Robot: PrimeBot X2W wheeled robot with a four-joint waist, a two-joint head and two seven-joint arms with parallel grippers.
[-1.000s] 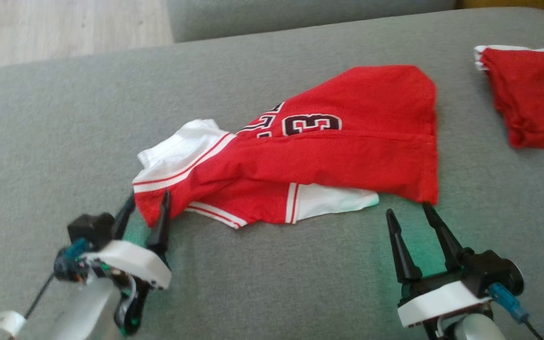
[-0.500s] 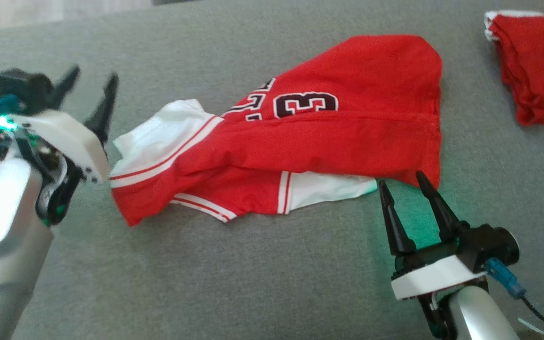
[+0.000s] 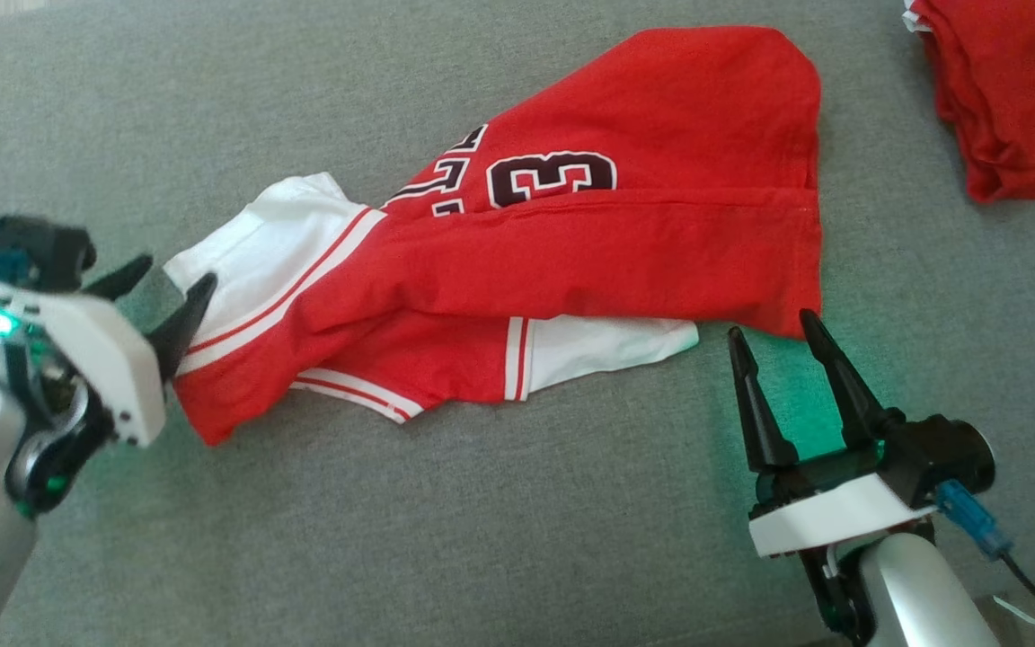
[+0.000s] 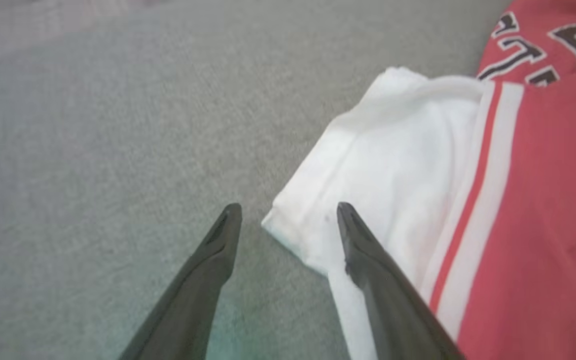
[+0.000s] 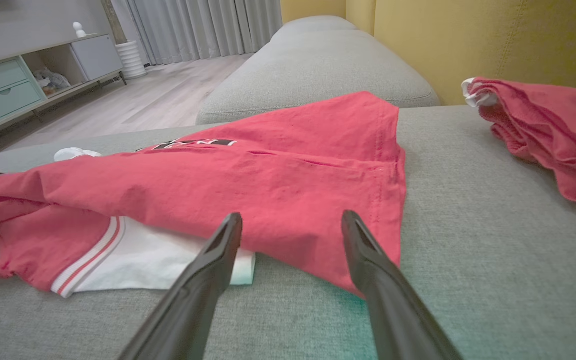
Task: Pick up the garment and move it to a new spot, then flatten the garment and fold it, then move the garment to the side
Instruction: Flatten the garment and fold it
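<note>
Garment [image 3: 571, 243] between left pincer [image 3: 178, 270], right pincer [image 3: 769, 322]

Grey fabric sofa [image 5: 318, 65] with yellow backrest [image 5: 468, 40]; beyond it pale wood floor [image 5: 153, 100], grey curtains [image 5: 208, 25] and cabinet [image 5: 3, 85] with teal drawers.

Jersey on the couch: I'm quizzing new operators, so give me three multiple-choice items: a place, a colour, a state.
1. Where is the second red garment relative to the jersey? A under it; B to its right, apart; C on the floor.
2. The sleeve at the left gripper is: A blue; B black; C white.
3. The right gripper is: A open, empty; B shut on the jersey; C shut on the sleeve.
Key: 1 B, grey couch shows between them; 2 C, the left wrist view shows it white; 3 A, its fingers stand apart with nothing between.
</note>
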